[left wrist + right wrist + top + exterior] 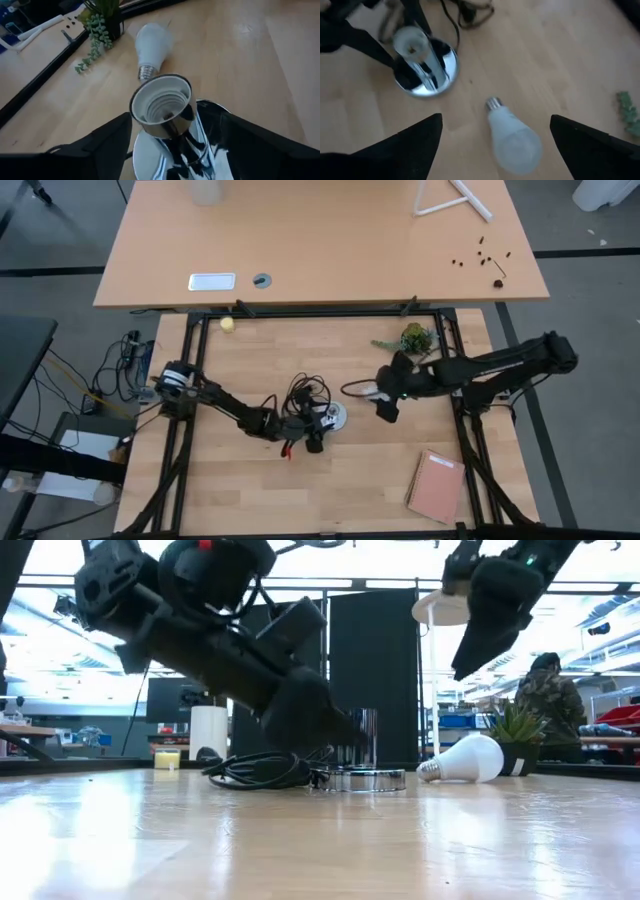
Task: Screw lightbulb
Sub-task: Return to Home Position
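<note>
Left gripper point(322, 425): at the mirror-chrome lamp socket on its round base point(161, 105); grip can't be told.
Socket: empty.
Small white frosted lightbulb point(512, 135): on its side, just beside the socket.
Right gripper point(496, 119): above the bulb, spread wide, empty.
Progress: screwing-in looks wholly undone.

Lightbulb point(514, 140): white, frosted, pear-shaped, silvery screw base. Loose, lying on its side on the worktop point(570, 60).

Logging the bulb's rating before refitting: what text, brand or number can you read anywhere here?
None legible in any view.
lightbulb: no print shows on glass or base.
white plate on the far desk: too small to read.
pink notebook: white label on the cover, nothing legible.
</note>
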